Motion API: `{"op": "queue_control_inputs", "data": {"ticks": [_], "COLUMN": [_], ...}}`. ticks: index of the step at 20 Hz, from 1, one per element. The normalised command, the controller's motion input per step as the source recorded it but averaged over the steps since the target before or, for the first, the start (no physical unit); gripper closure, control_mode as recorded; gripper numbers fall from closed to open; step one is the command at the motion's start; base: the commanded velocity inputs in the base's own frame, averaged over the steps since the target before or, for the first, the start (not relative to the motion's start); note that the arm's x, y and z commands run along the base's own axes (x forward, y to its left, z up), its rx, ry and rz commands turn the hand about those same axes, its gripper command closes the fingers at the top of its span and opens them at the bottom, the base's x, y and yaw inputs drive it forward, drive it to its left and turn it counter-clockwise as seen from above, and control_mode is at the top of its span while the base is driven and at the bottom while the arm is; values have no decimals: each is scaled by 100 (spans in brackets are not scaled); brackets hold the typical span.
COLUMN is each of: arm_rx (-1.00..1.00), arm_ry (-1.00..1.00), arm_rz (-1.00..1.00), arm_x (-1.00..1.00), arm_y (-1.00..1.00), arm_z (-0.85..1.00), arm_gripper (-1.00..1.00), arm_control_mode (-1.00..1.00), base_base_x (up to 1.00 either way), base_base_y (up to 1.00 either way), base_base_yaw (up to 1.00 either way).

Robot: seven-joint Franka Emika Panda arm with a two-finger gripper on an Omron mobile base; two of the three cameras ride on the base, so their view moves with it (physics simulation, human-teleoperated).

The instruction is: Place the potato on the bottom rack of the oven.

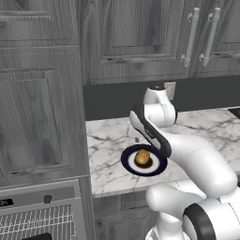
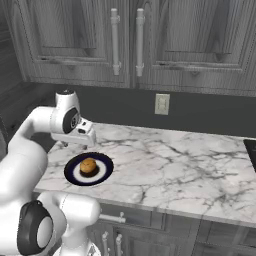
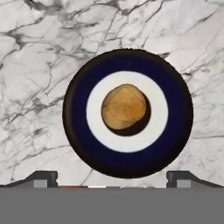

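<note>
Overhead, the white two-finger gripper (image 3: 111,178) hangs above the white veined marble counter (image 3: 35,52), its dark tips spread wide and holding nothing. Between and beyond them, toward twelve o'clock in the hand view, the round dark-blue-rimmed white plate (image 3: 83,131) carries the small lumpy golden-brown potato (image 3: 124,106) at its centre. The potato's slightly longer axis seems to run from about two to eight o'clock.

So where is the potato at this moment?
The potato lies at the centre of the blue-rimmed plate on the marble counter, below the open gripper.
</note>
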Motion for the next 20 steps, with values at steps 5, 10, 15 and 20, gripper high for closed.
{"op": "queue_control_inputs", "data": {"ticks": [5, 10, 15, 20], "arm_rx": [0, 0, 0, 0], "arm_ry": [2, 0, 0, 0], "arm_rz": [0, 0, 0, 0], "arm_x": [0, 1, 9, 12], "arm_y": [0, 0, 0, 0], "arm_z": [-80, -45, -21, -3], "arm_gripper": [-100, -100, -100, -100], "arm_control_mode": [-100, -100, -100, -100], "base_base_x": [0, 0, 0, 0], "base_base_y": [0, 0, 0, 0], "base_base_yaw": [0, 0, 0, 0]}}
